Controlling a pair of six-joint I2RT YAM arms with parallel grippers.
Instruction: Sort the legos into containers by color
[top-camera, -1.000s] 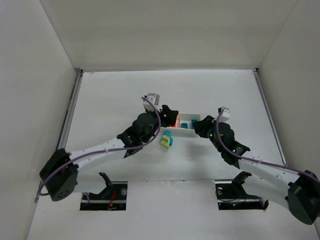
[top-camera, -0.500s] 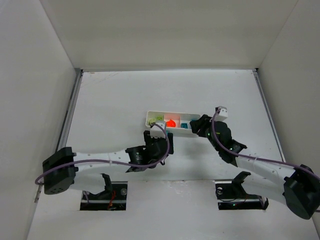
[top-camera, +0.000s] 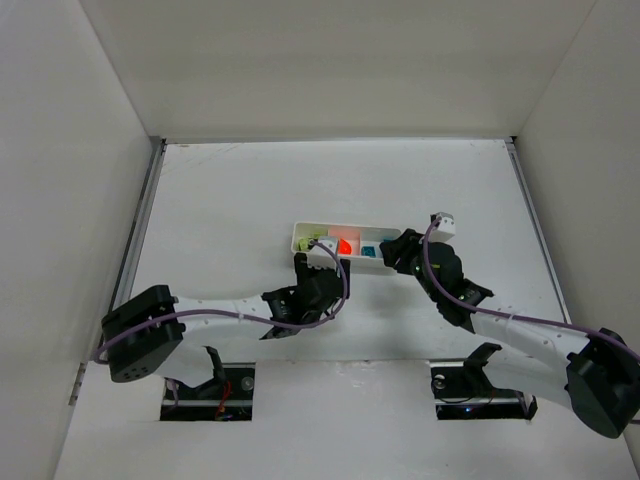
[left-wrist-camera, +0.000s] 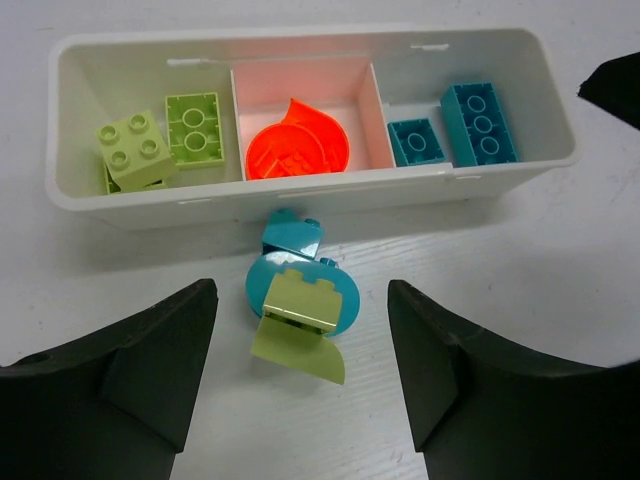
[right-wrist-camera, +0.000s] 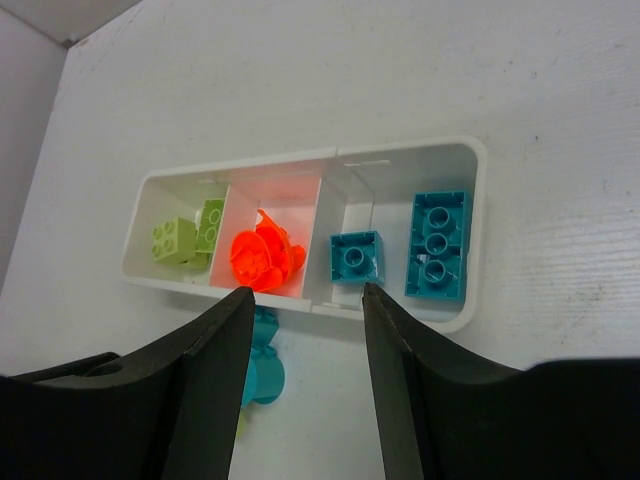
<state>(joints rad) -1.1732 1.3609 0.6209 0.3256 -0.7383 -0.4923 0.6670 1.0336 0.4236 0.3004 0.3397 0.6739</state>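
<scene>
Since L end effector (left-wrist-camera: 300, 350) retreated, tray (left-wrist-camera: 300, 190) uncovered

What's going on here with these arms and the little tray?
Two robot arms are sorting toy bricks by color into a white tray. Green bricks sit in its left compartment, an orange piece in the middle, teal bricks on the right. A teal-and-green cluster lies on the table before the tray, between the left arm's open fingers, ungripped. The right arm's fingers hover open near the tray, empty.
</scene>
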